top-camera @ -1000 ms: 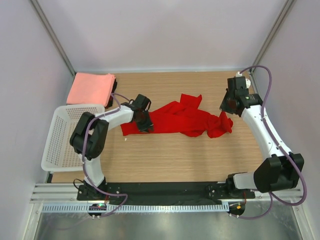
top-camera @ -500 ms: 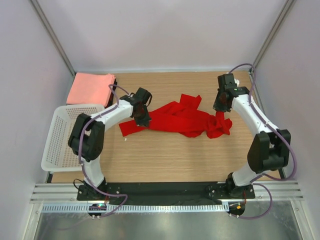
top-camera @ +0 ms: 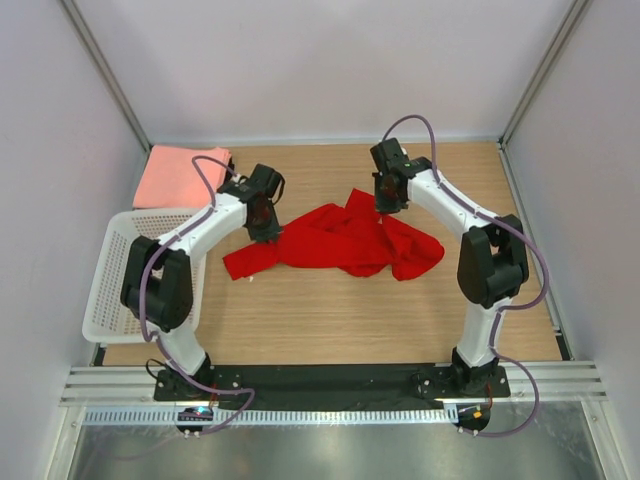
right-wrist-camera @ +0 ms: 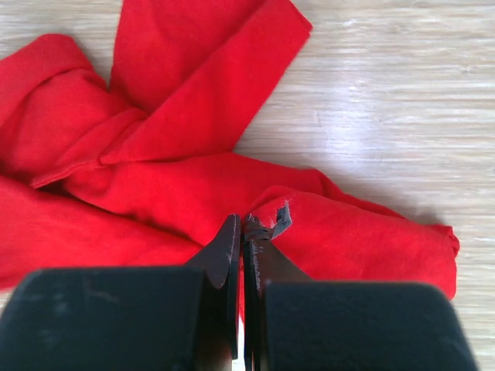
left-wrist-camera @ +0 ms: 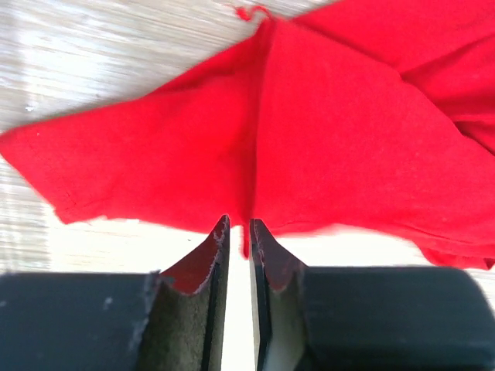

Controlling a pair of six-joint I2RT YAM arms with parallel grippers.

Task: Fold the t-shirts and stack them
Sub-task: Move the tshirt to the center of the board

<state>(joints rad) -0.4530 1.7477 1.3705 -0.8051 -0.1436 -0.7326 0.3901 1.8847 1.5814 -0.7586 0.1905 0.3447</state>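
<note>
Top external shows the red shirt lying crumpled across the middle of the table, its long axis running from 9 to 3 o'clock. Over the last second it has slid toward 9 o'clock, and its 3 o'clock end has been drawn inward.

The left gripper has crept toward 10 o'clock. In its wrist view the jaws are nearly together, with a thin ridge of red cloth pinched between them. The right gripper has swung much further, from the 3 o'clock end to the shirt's 12 o'clock edge. Its jaws are pressed together on a small fold.

We judge that both arms are dragging the shirt to spread it, but it is not flat yet. Layers overlap and a sleeve sticks out at 12 o'clock, so folding has not begun.

The pink stack sits at 10 o'clock in the far corner, well apart from the red shirt. The basket stands at 9 o'clock, on the table's edge. The left arm reaches over the basket's corner, and nothing else crowds the cloth.
</note>
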